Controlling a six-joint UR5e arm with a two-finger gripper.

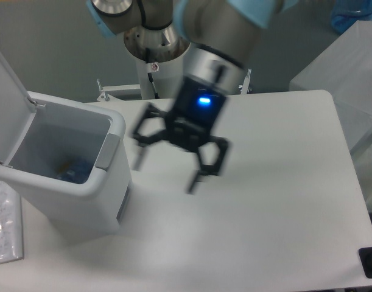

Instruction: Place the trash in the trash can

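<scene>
Now, tool: the tool (166, 172) hangs over the tabletop (265, 182) to the right of the trash can (82, 201), fingers spread wide, holding nothing; motion blur softens it.
Trash: something bluish with an orange fleck, probably the bottle (73, 170), lies at the bottom of the can; no wrapper can be made out.
Direction: the can's open mouth lies left of the tool, lid (9, 97) tipped up on the far left.
Obstacles: nothing stands between tool and can.
Judgement: no trash shows on the tabletop.
</scene>
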